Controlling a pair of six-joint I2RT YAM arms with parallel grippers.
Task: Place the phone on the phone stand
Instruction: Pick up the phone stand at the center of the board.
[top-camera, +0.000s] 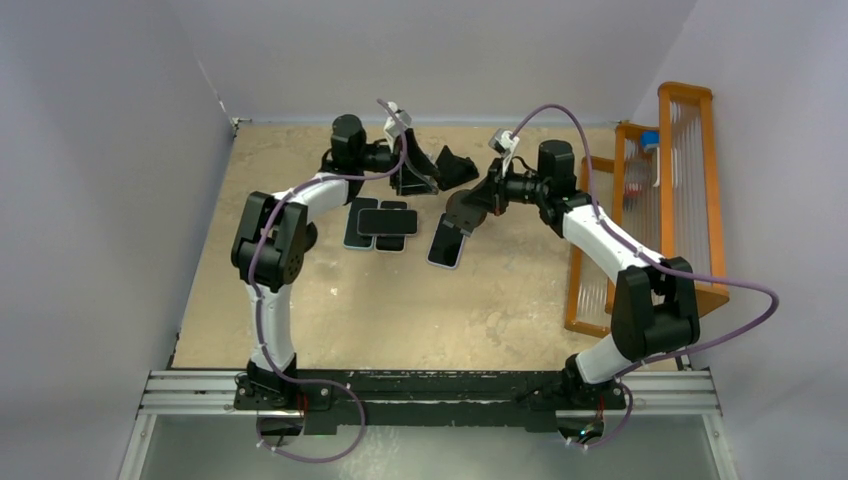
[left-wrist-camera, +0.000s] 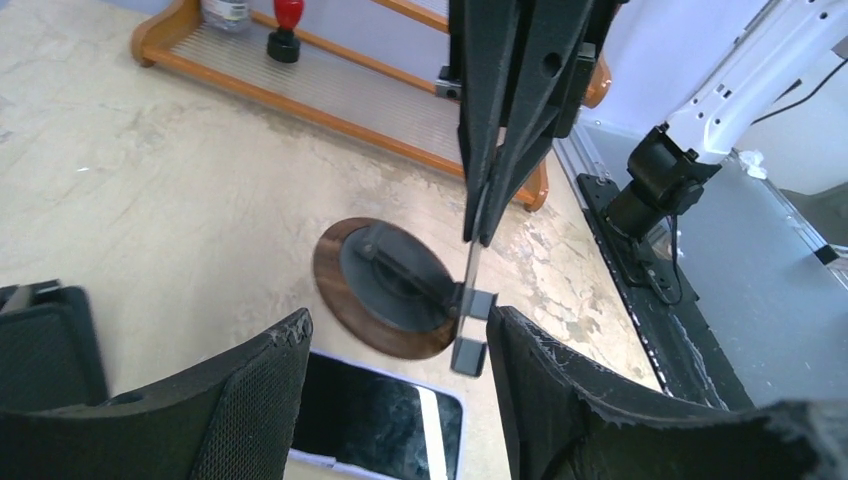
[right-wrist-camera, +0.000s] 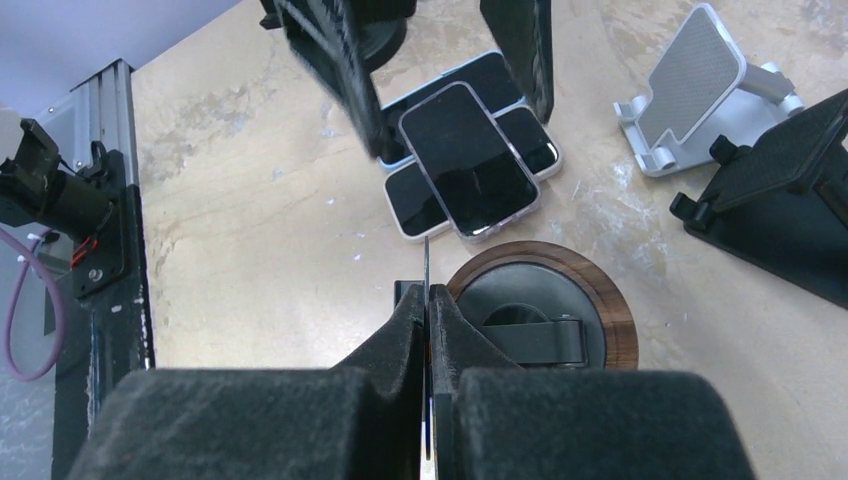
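A round phone stand (right-wrist-camera: 545, 320) with a wooden rim and dark top is held up above the table (top-camera: 462, 210). My right gripper (right-wrist-camera: 427, 300) is shut on the stand's thin upright plate (left-wrist-camera: 470, 285). A phone (left-wrist-camera: 385, 420) in a pale case lies flat beside the stand (top-camera: 447, 242). My left gripper (left-wrist-camera: 398, 320) hovers open near the held stand, with nothing between its fingers (left-wrist-camera: 250, 400). Three more phones (right-wrist-camera: 468, 160) lie stacked to the left (top-camera: 380, 224).
A silver stand (right-wrist-camera: 695, 90) and a black stand (right-wrist-camera: 790, 205) sit at the far side of the table. A wooden rack (top-camera: 640, 220) runs along the right edge. The left arm's fingers (right-wrist-camera: 335, 70) hang near the round stand.
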